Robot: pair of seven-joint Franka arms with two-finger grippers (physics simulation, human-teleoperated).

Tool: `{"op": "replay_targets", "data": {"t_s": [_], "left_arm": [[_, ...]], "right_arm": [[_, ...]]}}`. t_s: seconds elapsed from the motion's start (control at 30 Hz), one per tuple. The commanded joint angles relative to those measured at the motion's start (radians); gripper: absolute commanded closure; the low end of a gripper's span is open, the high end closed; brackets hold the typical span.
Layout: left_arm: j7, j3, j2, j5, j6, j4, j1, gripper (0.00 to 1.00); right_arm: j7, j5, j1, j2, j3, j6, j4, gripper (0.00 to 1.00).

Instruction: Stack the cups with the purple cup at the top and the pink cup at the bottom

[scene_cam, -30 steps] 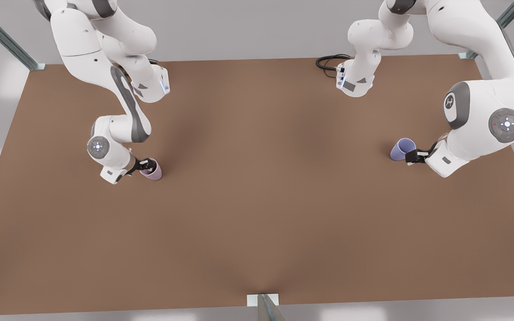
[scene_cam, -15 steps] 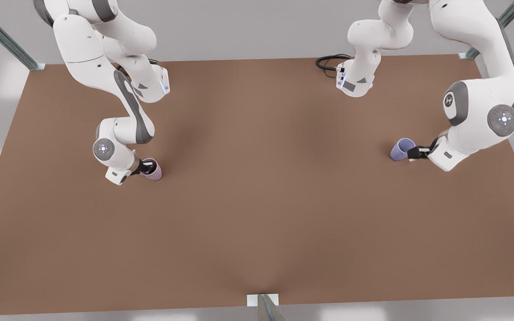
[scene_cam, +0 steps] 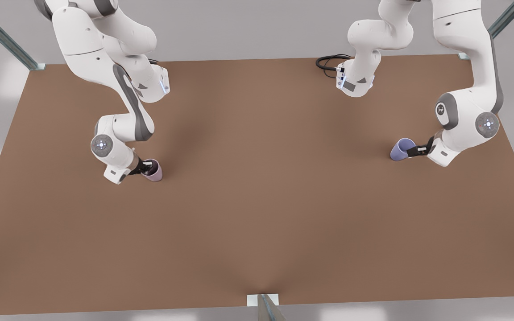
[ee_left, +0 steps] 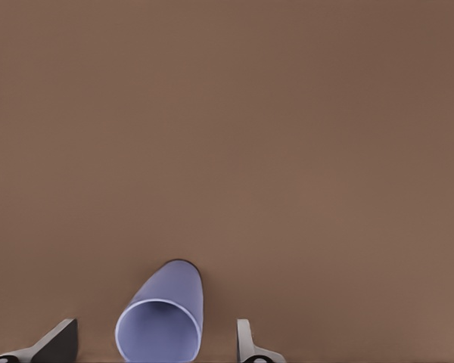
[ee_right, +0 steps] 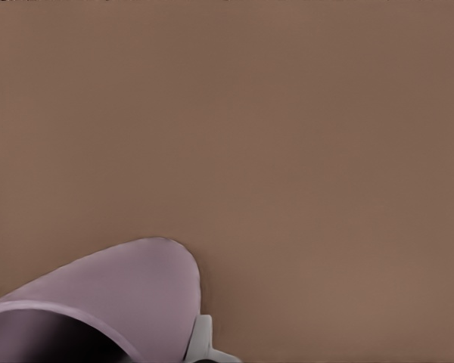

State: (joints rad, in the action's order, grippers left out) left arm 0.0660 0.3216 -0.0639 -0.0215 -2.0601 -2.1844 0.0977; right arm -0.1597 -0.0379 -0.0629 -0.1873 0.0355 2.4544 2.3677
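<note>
The purple cup [scene_cam: 402, 149] stands on the brown table [scene_cam: 266, 187] at the front view's right. My left gripper [scene_cam: 414, 151] is low beside it, open. In the left wrist view the purple cup [ee_left: 163, 321] sits between the two fingertips [ee_left: 246, 342] with a gap on each side. The pink cup [scene_cam: 153, 170] stands at the front view's left. My right gripper [scene_cam: 146, 168] reaches down to its rim from the left side. In the right wrist view the pink cup [ee_right: 113, 299] is very close, with a dark inside.
A black cable [scene_cam: 330, 62] lies coiled at the table's back edge by one arm's base. Metal frame posts [scene_cam: 266, 307] stand at the front edge and the back corners. Bare table stretches between the two cups.
Both arms have come lower and closer to their cups. The arm at the front view's right dropped most, its gripper sliding in around the purple cup. Neither cup has visibly moved.
</note>
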Motion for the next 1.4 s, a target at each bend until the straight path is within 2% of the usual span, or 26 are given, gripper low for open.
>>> {"op": "replay_targets", "data": {"t_s": [0.0,0.1,0.17,0.33,0.43,0.57,0.67,0.7,0.77,0.8,0.83,0.9,0.97,1.0,1.2,1.37], "left_arm": [[0.0,0.002,-0.002,0.0,-0.002,-0.008,0.008,0.0],[0.0,0.031,-0.01,0.0,-0.046,-0.047,0.008,0.0],[0.0,0.048,-0.016,0.0,-0.051,-0.06,0.008,0.0],[0.0,0.099,-0.036,0.0,-0.052,-0.104,0.008,0.0],[0.002,0.125,-0.044,0.0,-0.133,-0.167,0.008,0.0],[0.002,0.148,-0.06,0.0,-0.176,-0.196,0.007,0.0],[0.0,0.146,-0.083,0.006,-0.204,-0.198,0.008,0.0],[0.0,0.146,-0.091,0.008,-0.21,-0.198,0.007,0.05],[0.0,0.146,-0.103,0.011,-0.21,-0.196,0.007,0.39],[0.0,0.146,-0.106,0.055,-0.212,-0.196,0.007,0.52],[0.0,0.146,-0.109,0.057,-0.212,-0.198,0.007,0.54],[0.0,0.146,-0.119,0.058,-0.216,-0.198,0.007,0.6],[0.0,0.145,-0.123,0.061,-0.218,-0.196,0.007,0.66],[0.0,0.145,-0.128,0.061,-0.218,-0.198,0.008,0.66],[-0.002,0.142,-0.136,0.077,-0.219,-0.196,0.008,0.78],[-0.003,0.142,-0.134,0.095,-0.213,-0.196,0.008,0.79]], "right_arm": [[0.014,0.009,-0.003,0.002,0.003,-0.009,-0.002,0.79],[0.124,-0.01,-0.014,0.014,0.064,-0.038,-0.044,0.79],[0.21,-0.103,-0.052,0.012,0.124,-0.06,-0.081,0.79],[0.675,-0.142,-0.357,-0.069,0.127,-0.08,-0.258,0.79],[0.943,-0.142,-0.526,-0.233,0.124,-0.081,-0.493,0.79],[1.189,-0.131,-0.653,-0.458,0.122,-0.103,-0.786,0.79],[1.197,-0.128,-0.669,-0.482,0.121,-0.097,-0.791,0.79],[1.197,-0.131,-0.669,-0.483,0.118,-0.095,-0.791,0.79],[1.23,-0.134,-0.675,-0.5,0.116,-0.094,-0.808,0.24],[1.241,-0.132,-0.684,-0.506,0.109,-0.092,-0.812,0.14],[1.24,-0.131,-0.684,-0.508,0.109,-0.092,-0.812,0.13],[1.24,-0.131,-0.686,-0.506,0.104,-0.092,-0.812,0.03],[1.235,-0.131,-0.687,-0.505,0.101,-0.094,-0.809,0.03],[1.234,-0.132,-0.709,-0.505,0.072,-0.094,-0.809,0.03],[1.232,-0.128,-0.713,-0.505,0.069,-0.094,-0.805,0.03],[1.235,-0.126,-0.718,-0.498,0.069,-0.094,-0.802,0.03]]}}
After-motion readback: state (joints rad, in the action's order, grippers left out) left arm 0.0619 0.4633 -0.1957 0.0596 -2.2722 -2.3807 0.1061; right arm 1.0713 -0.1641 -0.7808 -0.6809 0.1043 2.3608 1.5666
